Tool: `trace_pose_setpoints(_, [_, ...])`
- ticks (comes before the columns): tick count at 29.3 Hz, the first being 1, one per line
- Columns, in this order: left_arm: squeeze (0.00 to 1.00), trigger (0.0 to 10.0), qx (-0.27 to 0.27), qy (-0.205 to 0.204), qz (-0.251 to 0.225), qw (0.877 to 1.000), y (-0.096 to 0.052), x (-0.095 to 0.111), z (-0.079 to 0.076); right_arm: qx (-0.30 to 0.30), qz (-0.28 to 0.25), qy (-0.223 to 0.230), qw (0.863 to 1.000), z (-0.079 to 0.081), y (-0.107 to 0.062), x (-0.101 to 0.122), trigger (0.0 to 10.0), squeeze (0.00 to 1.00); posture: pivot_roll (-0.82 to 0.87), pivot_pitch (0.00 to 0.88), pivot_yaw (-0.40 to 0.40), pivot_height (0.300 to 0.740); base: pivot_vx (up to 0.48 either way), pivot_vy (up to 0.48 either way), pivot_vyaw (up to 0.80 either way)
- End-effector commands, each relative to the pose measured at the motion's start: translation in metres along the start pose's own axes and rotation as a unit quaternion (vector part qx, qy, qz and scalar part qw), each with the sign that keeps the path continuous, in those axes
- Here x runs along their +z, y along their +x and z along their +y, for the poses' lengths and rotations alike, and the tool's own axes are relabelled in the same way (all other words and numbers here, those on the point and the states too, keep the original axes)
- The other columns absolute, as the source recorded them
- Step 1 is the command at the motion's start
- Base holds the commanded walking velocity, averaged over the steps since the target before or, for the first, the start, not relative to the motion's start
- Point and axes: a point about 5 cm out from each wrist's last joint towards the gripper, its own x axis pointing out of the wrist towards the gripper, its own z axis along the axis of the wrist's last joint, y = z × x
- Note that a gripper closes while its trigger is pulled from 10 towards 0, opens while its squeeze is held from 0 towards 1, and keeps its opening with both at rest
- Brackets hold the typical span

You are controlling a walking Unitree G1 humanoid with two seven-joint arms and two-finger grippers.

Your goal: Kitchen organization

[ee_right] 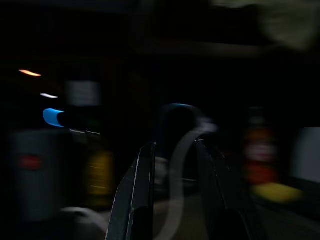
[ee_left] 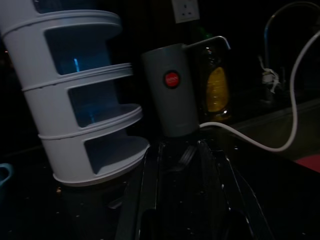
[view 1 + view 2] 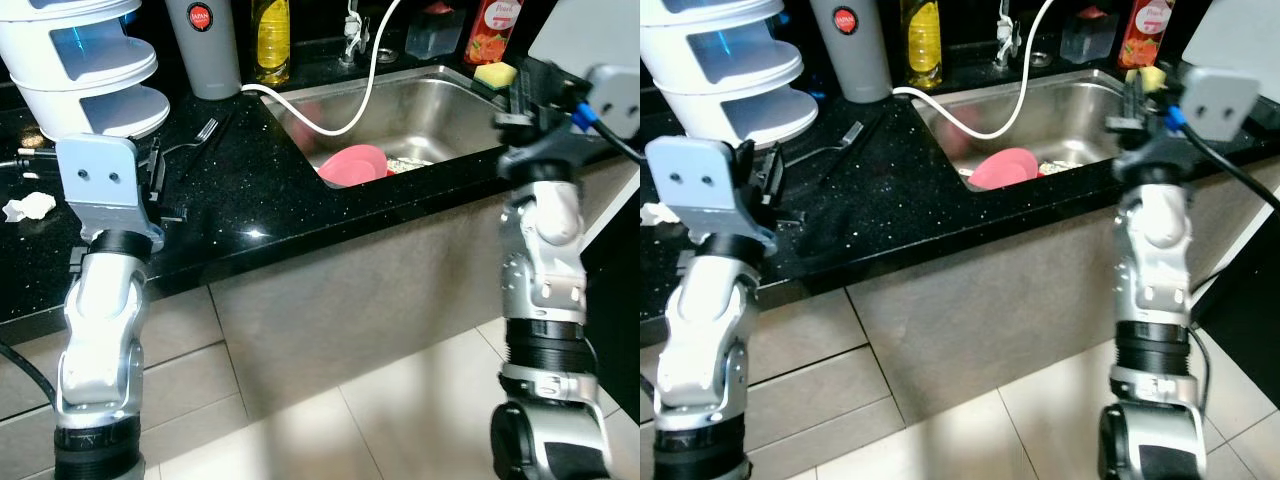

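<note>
A metal fork lies on the black counter between the white tiered rack and the sink. My left gripper hovers low over the counter just short of the fork, open and holding nothing. In the left wrist view the fork lies ahead between the two fingers. A pink plate rests in the sink beside some food scraps. My right gripper hangs over the sink's right end, open and empty; its wrist view is dark and blurred.
A grey canister, a yellow bottle and a red bottle stand along the back. A white hose droops from the tap across the sink to the foot of the grey canister. A yellow sponge sits by the rim, crumpled tissue at far left.
</note>
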Motion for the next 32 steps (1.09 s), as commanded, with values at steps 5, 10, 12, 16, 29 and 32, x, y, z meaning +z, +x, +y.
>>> trace_pose_setpoints(5, [0.00, 10.0, -0.011, 0.019, 0.016, 1.000, -0.001, -0.007, -0.002, 0.060, 0.048, 0.048, 0.996, 0.034, -0.011, -0.018, 10.0, 0.00, -0.02, 0.000, 0.016, 0.740, 0.000, 0.000, 0.00])
trace_pose_setpoints(10, [0.00, 10.0, -0.002, 0.017, 0.030, 0.999, -0.002, -0.013, 0.000, 0.037, 0.124, 0.053, 0.990, 0.036, -0.021, -0.045, 10.0, 0.00, -0.02, 0.000, 0.011, 0.740, 0.000, 0.000, 0.00])
trace_pose_setpoints(12, [0.00, 10.0, 0.000, 0.020, 0.034, 0.999, -0.004, -0.015, 0.001, 0.037, 0.137, 0.069, 0.987, 0.044, -0.029, -0.051, 10.0, 0.00, -0.01, 0.000, 0.011, 0.740, 0.000, 0.000, 0.00])
trace_pose_setpoints(16, [0.00, 10.0, -0.001, 0.019, 0.036, 0.999, -0.005, -0.015, 0.000, 0.047, 0.144, 0.079, 0.985, 0.051, -0.033, -0.052, 10.0, 0.00, -0.01, 0.000, 0.010, 0.740, 0.000, 0.000, 0.00])
trace_pose_setpoints(29, [0.00, 10.0, 0.007, 0.017, 0.034, 0.999, -0.004, -0.014, -0.002, 0.041, 0.145, 0.082, 0.985, 0.052, -0.031, -0.050, 10.0, 0.00, -0.01, 0.000, 0.007, 0.740, 0.000, 0.000, 0.00])
trace_pose_setpoints(32, [0.00, 10.0, 0.007, 0.017, 0.033, 0.999, -0.002, -0.013, -0.004, 0.039, 0.142, 0.080, 0.986, 0.050, -0.030, -0.049, 10.0, 0.00, -0.01, 0.000, 0.007, 0.740, 0.000, 0.000, 0.00])
